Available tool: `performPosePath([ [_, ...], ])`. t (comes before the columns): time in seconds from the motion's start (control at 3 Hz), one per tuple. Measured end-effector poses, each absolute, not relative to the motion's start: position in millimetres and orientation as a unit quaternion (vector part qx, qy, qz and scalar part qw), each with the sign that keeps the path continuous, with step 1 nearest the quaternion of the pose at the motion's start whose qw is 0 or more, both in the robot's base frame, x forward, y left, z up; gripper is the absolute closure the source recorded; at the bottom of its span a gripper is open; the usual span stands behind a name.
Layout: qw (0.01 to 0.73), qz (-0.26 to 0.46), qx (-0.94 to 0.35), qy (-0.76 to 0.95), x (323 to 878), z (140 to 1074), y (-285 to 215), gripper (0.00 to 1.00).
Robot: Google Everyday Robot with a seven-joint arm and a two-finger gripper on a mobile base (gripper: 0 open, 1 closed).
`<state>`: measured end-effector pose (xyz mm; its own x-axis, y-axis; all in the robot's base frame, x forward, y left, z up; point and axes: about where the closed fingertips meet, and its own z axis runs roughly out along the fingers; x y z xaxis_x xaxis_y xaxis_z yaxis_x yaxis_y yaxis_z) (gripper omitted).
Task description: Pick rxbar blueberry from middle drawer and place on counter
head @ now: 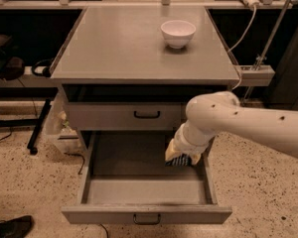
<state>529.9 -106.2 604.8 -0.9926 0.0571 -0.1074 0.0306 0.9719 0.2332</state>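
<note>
Grey counter (119,48), carrying a white bowl (178,32) at its far right; placing not yet done. Middle drawer (144,213), pulled wide open beneath a shut drawer front (114,115). White arm (248,125), reaching in from the right. Gripper (180,158), over the drawer's right side, fingers apparently closed on the rxbar blueberry (177,162), dark, seemingly off the floor. Remaining: raise past the overhanging counter edge, set down.

The gripper (180,158) is above the open middle drawer (146,214); a bowl (178,33) occupies the counter (119,48).
</note>
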Motion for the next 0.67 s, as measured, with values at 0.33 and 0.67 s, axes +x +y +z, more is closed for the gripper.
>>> performPosePath([
  [0.33, 0.097, 0.11, 0.027, 0.989, 543.5, 672.0, -97.7, 1.0],
  [0.67, 0.133, 0.098, 0.049, 0.985, 566.2, 725.5, -89.1, 1.0],
])
